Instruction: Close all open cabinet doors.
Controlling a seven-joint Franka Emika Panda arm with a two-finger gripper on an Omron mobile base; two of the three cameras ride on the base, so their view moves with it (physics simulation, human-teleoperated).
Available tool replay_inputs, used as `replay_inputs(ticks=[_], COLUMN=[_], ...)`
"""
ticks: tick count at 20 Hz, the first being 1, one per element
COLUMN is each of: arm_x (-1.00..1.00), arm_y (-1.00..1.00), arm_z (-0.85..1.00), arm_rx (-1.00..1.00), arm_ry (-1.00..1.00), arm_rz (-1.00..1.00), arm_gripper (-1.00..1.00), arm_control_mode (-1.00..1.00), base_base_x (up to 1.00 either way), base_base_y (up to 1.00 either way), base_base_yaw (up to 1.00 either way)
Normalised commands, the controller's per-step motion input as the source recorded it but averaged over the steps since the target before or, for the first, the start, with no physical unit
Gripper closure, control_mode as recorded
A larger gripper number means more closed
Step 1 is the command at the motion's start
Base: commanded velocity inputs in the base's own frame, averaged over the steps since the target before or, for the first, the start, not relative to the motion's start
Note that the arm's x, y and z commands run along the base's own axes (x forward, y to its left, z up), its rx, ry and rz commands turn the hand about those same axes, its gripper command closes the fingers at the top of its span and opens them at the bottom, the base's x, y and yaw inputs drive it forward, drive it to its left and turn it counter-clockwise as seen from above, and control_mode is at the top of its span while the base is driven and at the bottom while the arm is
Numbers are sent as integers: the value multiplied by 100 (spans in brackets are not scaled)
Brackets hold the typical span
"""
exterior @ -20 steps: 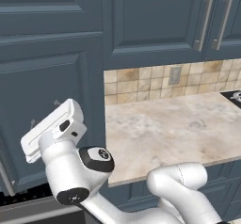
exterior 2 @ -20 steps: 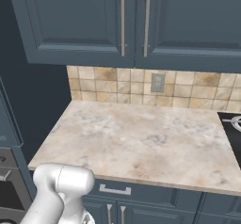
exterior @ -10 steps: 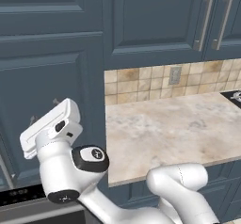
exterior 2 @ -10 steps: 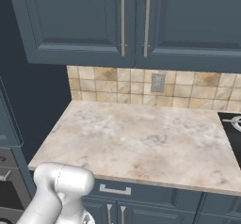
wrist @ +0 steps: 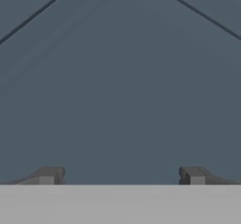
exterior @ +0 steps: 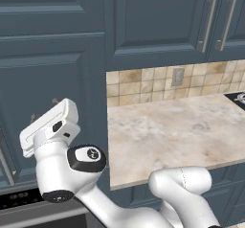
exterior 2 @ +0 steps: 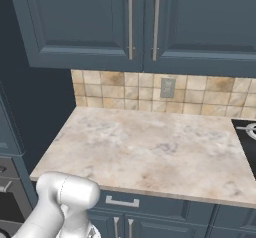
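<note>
Gripper (wrist: 120,175) had its two dark tips spread wide apart in the hand view, nothing between them, and you were nose-up against a flat slate-blue cabinet door (wrist: 117,77). All you got there was door face with a few frame lines running off at angles near the top, so I couldn't tell whether the tips were actually touching it or just close.

From the left base view, your hand sat at the left, pointed into the tall cabinet door (exterior: 52,93) beside the counter (exterior: 177,131). The two fingertips (exterior: 56,100) just poked out past the white hand, right at the door panel. The upper doors over the counter, with their silver bar handles (exterior: 206,21), looked flush and shut to me. Whether the tall one was fully closed or a bit ajar, honestly couldn't say from that angle.

Right base view gave you the counter, the tile wall (exterior 2: 165,89) with its outlet, and the upper doors (exterior 2: 85,22) again, both seemingly closed. A stove corner (exterior 2: 247,132) peeked in at the right edge.

Handling-wise, my guess: a door like that is stiff and rigid, swings on hinges, won't flex or break. No need to grab anything. You'd do best pushing flat on the panel near the edge away from the hinge, where it takes least effort. Slick face though, so tips could slide if you pushed at a slant.
</note>
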Motion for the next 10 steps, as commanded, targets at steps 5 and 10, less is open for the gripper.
replay_inputs(ticks=[5,10], arm_x=[16,4], arm_y=[0,0], arm_z=[0,0], arm_rx=[0,0], arm_ry=[0,0], arm_rz=[-1,0], arm_gripper=[-100,-100], arm_control_mode=[-100,-100], base_base_x=[0,0], base_base_y=[0,0], base_base_yaw=[0,0])
